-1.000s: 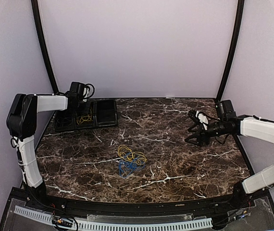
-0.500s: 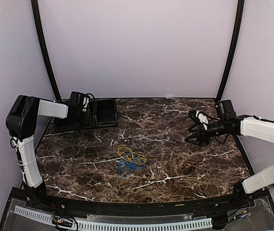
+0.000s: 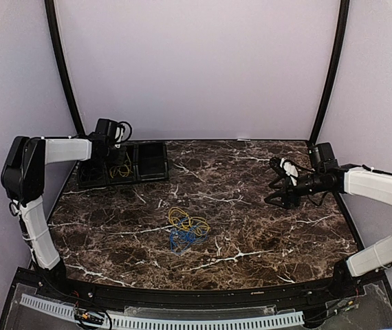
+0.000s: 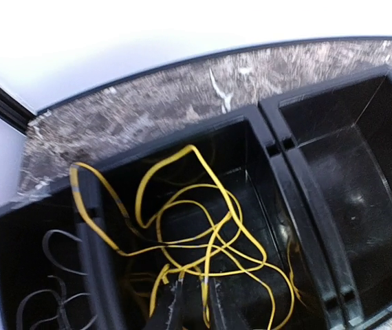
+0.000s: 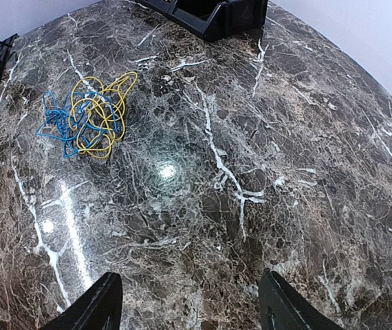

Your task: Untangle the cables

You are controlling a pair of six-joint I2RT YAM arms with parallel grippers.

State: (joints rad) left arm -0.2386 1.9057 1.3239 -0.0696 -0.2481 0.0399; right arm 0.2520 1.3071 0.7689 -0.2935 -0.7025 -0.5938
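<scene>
Likely limp and light, the tangled cables (image 3: 188, 230) at frame centre want pinching on an outer yellow loop; right gripper (image 3: 277, 190) gapes empty, left gripper (image 4: 196, 297) barely parted, hold unclear.

A dark marble table (image 3: 251, 234) with white veins, seen from above. At its far left corner the left gripper (image 3: 115, 159) points down into a black tray (image 3: 153, 159) of side-by-side compartments. Loops of a yellow cord (image 3: 120, 170) lie directly under its fingers, which are too small here to tell whether they are parted. The right gripper (image 3: 270, 183) hangs over the table's right side, its two fingers spread wide and pointing left. Well apart from both sets of fingers, near the table's middle, a yellow cable (image 3: 180, 218) and a blue cable (image 3: 181, 238) lie tangled together, the blue one closer to the arm bases.
</scene>
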